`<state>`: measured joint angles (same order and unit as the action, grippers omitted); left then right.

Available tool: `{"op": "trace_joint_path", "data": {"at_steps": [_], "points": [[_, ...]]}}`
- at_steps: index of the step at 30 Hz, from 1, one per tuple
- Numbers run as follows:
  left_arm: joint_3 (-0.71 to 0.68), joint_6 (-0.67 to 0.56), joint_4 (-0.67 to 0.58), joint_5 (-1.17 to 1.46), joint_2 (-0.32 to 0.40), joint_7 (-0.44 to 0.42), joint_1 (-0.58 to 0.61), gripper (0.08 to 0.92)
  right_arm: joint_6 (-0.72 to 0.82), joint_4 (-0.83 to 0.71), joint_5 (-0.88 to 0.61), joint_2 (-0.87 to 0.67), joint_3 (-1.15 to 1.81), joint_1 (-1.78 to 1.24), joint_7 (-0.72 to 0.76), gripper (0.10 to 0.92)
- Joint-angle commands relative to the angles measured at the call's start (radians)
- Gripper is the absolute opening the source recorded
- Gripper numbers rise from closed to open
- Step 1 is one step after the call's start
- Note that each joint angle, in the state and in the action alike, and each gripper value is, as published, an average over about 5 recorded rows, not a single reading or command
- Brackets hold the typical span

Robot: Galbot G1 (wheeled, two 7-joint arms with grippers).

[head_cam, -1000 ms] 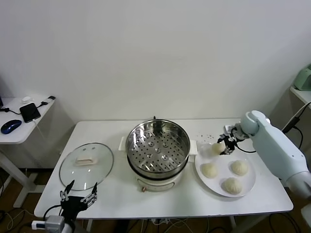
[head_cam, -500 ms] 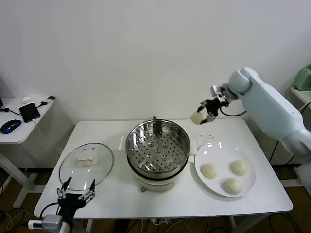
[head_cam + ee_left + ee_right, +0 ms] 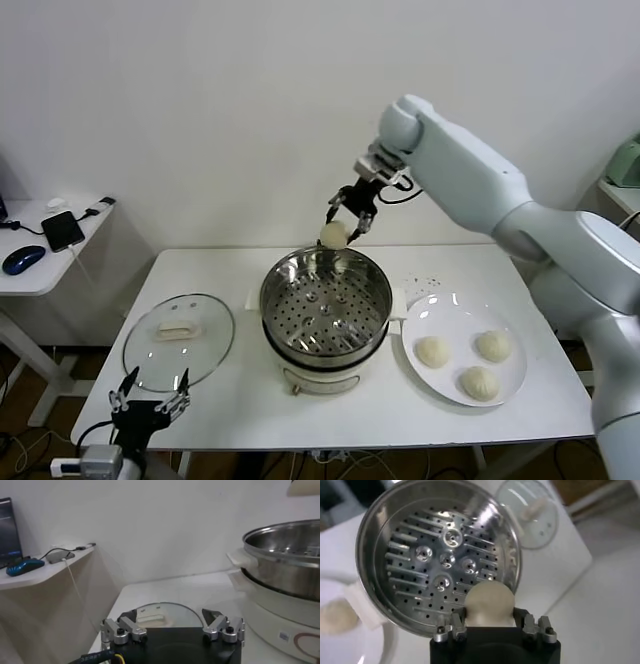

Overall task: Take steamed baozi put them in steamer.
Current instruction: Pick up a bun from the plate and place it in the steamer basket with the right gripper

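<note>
While my right gripper (image 3: 349,222) pinches one baozi (image 3: 333,235) half-closed, the steamer (image 3: 325,300) sits just below it, tray bare. Further off, three baozi (image 3: 470,362) wait on the plate (image 3: 513,385). Left gripper (image 3: 148,406) idles wide open in front of the lid (image 3: 178,340).

You get even, bright indoor light in the head view — white wall (image 3: 200,120) and table (image 3: 240,400) look flat, w/ only soft shadows under the steamer (image 3: 325,310) and plate (image 3: 510,385). Glare spots sit on the steamer's steel rim and perforated tray; in the right wrist view the metal mirrors light strongly. The glass lid (image 3: 178,340) shows faint reflections. Left wrist view is dimmer, bluish, and soft — bkgd desk (image 3: 45,572) is blurred, the steamer edge slightly smeared.
</note>
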<state>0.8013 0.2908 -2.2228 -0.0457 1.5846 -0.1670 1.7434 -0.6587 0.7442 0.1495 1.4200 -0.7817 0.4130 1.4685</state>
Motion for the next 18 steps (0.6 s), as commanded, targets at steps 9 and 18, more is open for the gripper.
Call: {"op": "trace_joint_path", "data": {"at_steps": [9,18], "points": [[0.003,0.010,-0.005,0.009,0.006,0.015,-0.007,0.823,-0.168,-0.025,0.286,0.089,0.013,-0.088,-0.121,0.630],[-0.002,0.017,0.002,0.020,0.010,0.012,-0.017,0.823,-0.167,-0.066,0.343,0.089,0.033,-0.143,-0.208,0.631]]}}
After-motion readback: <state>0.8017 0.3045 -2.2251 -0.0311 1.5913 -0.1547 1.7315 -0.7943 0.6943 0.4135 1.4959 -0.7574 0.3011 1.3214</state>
